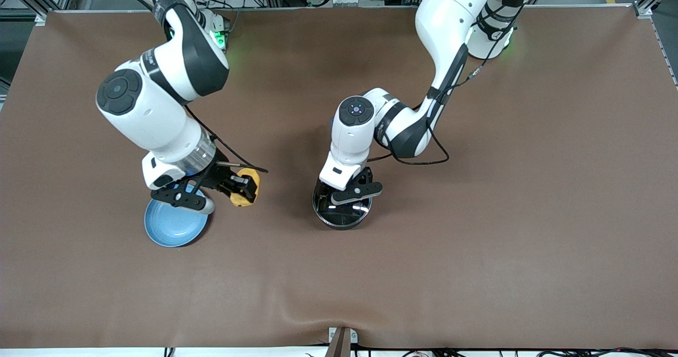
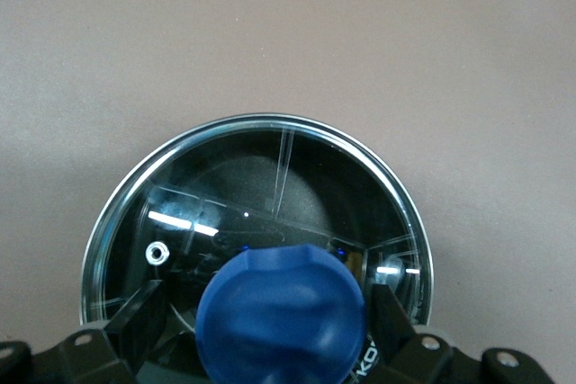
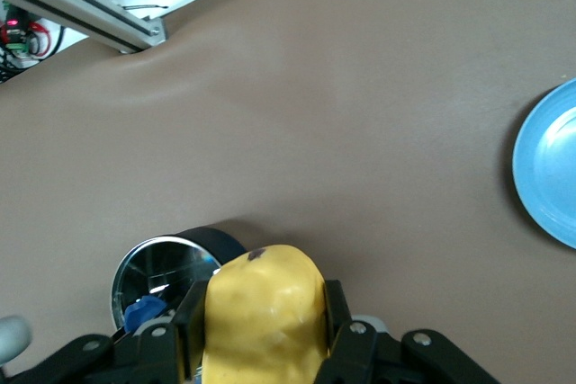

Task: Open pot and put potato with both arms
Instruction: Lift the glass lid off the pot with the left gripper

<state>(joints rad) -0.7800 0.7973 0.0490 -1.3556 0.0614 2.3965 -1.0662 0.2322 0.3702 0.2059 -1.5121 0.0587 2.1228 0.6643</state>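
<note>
The black pot (image 1: 339,223) stands mid-table with its glass lid (image 2: 270,186) on; its handle is hidden under the left arm. My left gripper (image 1: 347,195) is down over the lid. Its open fingers (image 2: 148,312) flank the blue knob (image 2: 281,312) with a small gap. My right gripper (image 1: 243,187) is shut on the yellow potato (image 3: 261,321) and holds it over the bare table, beside the plate, toward the pot. The pot (image 3: 216,242) and lid (image 3: 157,267) also show in the right wrist view, past the potato.
A light-blue plate (image 1: 175,224) lies toward the right arm's end of the table, partly under the right wrist; it also shows in the right wrist view (image 3: 549,164). Brown cloth covers the table, with a fold at its edge nearest the front camera.
</note>
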